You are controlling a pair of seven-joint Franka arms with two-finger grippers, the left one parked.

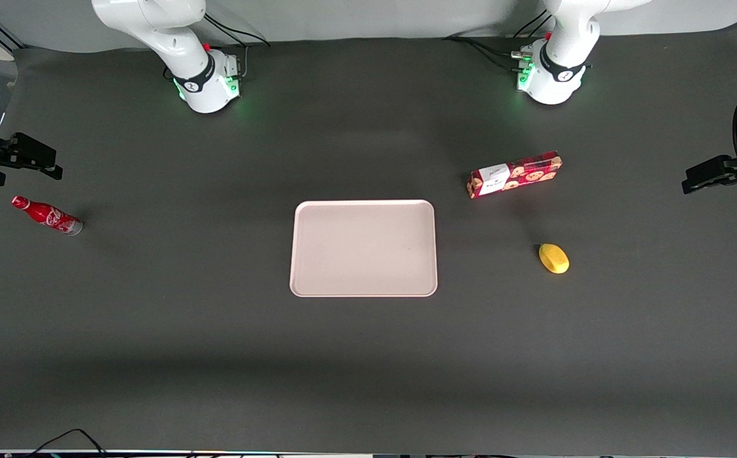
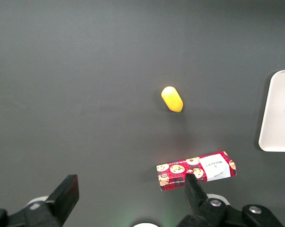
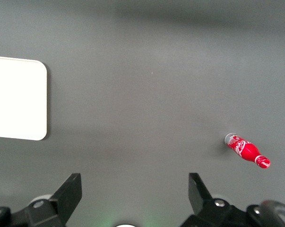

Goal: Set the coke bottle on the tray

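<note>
One coke bottle [image 1: 46,215] stands upright on the dark worktop [image 1: 216,356], far toward the working arm's end, well apart from the tray [image 1: 363,248] at the middle. Its cap points up. Held above the worktop near the bottle, slightly farther from the front camera, the gripper [image 3: 133,191] is empty with its fingers [image 3: 69,189] spread wide. Toward the parked arm's end lie a biscuit box [image 1: 514,174] and a yellow lemon [image 1: 554,258].
</note>
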